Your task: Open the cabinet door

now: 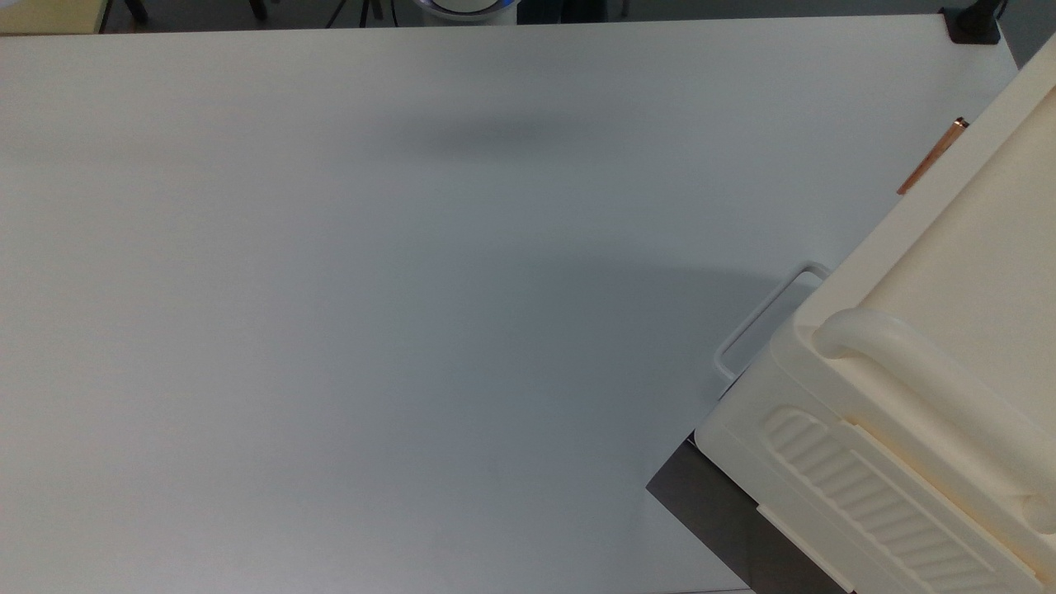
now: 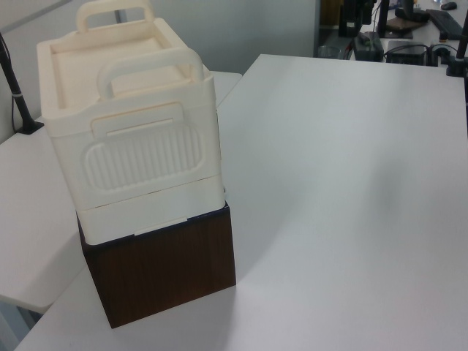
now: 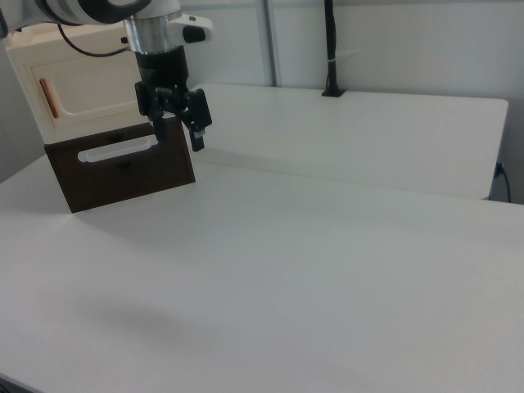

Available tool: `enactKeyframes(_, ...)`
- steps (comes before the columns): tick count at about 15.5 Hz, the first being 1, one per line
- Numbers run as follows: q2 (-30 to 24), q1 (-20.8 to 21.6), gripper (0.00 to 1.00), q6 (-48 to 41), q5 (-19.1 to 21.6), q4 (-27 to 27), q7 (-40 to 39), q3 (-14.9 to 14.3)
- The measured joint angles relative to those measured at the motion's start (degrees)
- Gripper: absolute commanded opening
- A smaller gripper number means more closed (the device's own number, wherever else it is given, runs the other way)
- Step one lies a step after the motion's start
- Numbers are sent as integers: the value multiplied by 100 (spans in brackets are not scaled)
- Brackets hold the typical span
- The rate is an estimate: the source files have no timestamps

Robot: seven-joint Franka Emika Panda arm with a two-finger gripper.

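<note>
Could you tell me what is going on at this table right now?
A Panda arm is working toward opening the cream cabinet, which sits on a dark wooden box on the white table. In the right view its gripper hangs in the air in front of the cabinet with its jaws open, holding nothing. The cabinet door looks shut, and its copper handle is not yet touched.

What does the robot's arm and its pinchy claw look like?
In the right view, the arm is rounded and white with a dark band and a thin black cable looping beside it. Below comes a shiny silver-grey wrist cylinder with a small white box on its side. The gripper is black and chunky, ending in two dark jaws.
</note>
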Motion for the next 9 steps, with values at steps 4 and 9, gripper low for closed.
enactKeyframes(4, 30, 0, 100, 0, 0, -2, -143, 1)
enactKeyframes(9, 168, 284, 100, 27, 3, 9, -462, 34)
